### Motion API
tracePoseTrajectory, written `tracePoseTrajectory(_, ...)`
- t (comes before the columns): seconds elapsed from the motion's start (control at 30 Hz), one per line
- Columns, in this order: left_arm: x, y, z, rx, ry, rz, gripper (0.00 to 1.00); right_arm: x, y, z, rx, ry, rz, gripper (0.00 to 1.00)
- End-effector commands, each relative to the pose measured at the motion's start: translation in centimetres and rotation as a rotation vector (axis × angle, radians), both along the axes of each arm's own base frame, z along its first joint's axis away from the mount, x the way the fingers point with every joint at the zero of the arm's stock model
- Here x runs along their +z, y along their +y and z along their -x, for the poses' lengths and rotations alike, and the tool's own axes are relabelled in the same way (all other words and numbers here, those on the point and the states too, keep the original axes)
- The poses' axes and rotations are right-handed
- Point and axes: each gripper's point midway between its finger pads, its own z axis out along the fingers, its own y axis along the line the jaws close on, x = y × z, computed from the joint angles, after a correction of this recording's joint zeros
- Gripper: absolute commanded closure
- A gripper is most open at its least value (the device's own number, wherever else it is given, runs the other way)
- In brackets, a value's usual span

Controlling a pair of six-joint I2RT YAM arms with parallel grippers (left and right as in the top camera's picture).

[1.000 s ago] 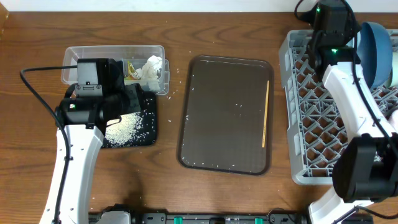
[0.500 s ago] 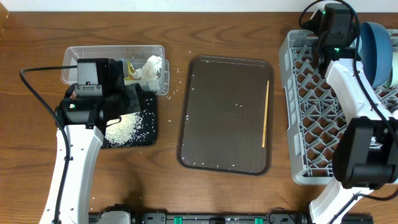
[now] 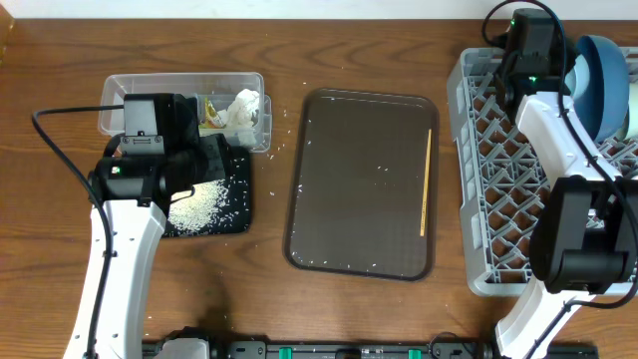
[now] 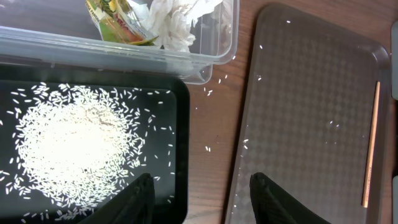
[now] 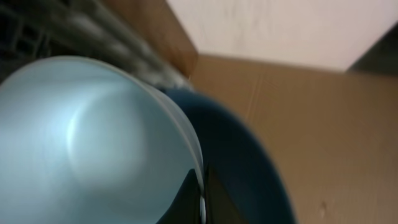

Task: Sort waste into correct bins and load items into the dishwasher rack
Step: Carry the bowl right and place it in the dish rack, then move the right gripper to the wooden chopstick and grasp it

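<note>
Pale mint bowl (image 5: pixel 93 137), smooth glossy hollow, rim seemingly pinched by right fingers (image 5: pixel 184 202)

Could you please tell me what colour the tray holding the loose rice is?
Black; the tray under the rice shows best in the left wrist view.

Overhead looks down; close left wrist shares its black tray (image 3: pixel 239 221); right wrist hugs pale bowl (image 5: pixel 93 143).

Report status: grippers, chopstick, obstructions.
Left gripper open, empty, by black tray. Right gripper shut on pale bowl rim, over rack. Chopstick lying on brown tray, nothing blocking it.
</note>
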Motion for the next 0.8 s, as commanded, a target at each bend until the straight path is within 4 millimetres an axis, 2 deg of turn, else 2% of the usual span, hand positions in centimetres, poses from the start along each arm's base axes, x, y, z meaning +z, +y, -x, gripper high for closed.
tracePoseTrajectory(0.0, 0.3, 0.3, 0.0, 0.012, -0.007, -0.003, 0.48, -2.0, 0.2, 1.5, -0.105, -0.033, -0.059, 0.99)
tracePoseTrajectory(0.17, 0.3, 0.3, 0.0, 0.012, -0.006, -0.003, 0.48, -4.1, 2.4, 2.5, -0.096, 0.014, -0.141, 0.99)
tracePoseTrajectory(0.53, 0.2, 0.3, 0.1, 0.012, -0.003, -0.003, 0.48, -5.9, 7.4, 3.0, -0.044, 0.047, -0.231, 0.99)
tracePoseTrajectory(0.6, 0.2, 0.3, 0.1, 0.012, -0.003, -0.003, 0.48, -6.2, 8.2, 3.2, -0.04, 0.05, -0.247, 0.93)
tracePoseTrajectory(0.73, 0.2, 0.3, 0.1, 0.012, -0.002, -0.003, 0.48, -7.0, 9.9, 3.8, -0.049, 0.044, -0.301, 0.67)
tracePoseTrajectory(0.77, 0.2, 0.3, 0.1, 0.012, -0.003, -0.003, 0.48, -7.2, 10.2, 4.0, -0.049, 0.052, -0.312, 0.64)
